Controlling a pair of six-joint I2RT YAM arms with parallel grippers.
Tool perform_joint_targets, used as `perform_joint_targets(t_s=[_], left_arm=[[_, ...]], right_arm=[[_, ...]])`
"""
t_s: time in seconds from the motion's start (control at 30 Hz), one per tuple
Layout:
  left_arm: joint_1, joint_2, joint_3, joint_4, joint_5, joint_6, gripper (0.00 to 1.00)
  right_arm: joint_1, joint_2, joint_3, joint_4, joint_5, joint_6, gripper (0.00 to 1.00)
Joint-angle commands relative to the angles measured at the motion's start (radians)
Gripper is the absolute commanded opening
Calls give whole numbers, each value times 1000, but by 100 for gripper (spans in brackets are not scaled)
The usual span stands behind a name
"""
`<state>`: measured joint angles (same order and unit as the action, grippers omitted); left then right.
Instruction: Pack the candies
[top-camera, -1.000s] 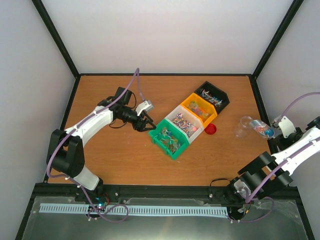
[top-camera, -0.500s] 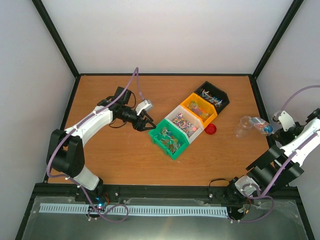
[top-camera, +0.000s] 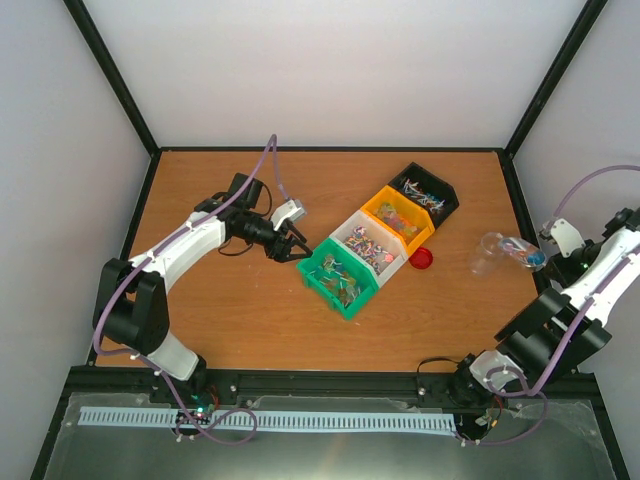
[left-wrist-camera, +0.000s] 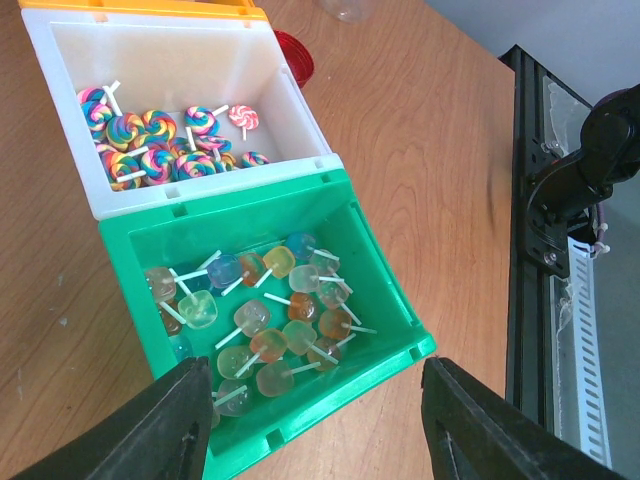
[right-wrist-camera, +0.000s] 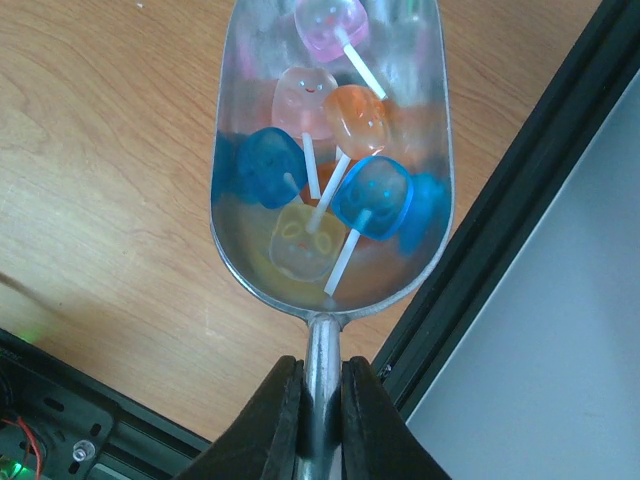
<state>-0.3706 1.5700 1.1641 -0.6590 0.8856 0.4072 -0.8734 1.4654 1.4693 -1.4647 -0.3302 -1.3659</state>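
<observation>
Right wrist: pincer grips scoop of candies over table edge.

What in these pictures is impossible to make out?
Top view: sweets in the black bin, too small.
Left wrist view: orange bin, cut by the top edge; red lid, mostly behind the white bin.
Right wrist view: scoop tip, cut by the top edge.
</observation>
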Motion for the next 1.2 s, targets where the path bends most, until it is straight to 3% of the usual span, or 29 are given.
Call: perform_joint_targets(t_s=[0.0, 1.17], left_arm=[[6, -8, -1, 13, 22, 24, 60], [5, -11, -9, 13, 30, 21, 60]], right_arm=[[23, 7, 30, 8, 39, 32, 3], [159, 35, 99, -9, 190, 97, 3]])
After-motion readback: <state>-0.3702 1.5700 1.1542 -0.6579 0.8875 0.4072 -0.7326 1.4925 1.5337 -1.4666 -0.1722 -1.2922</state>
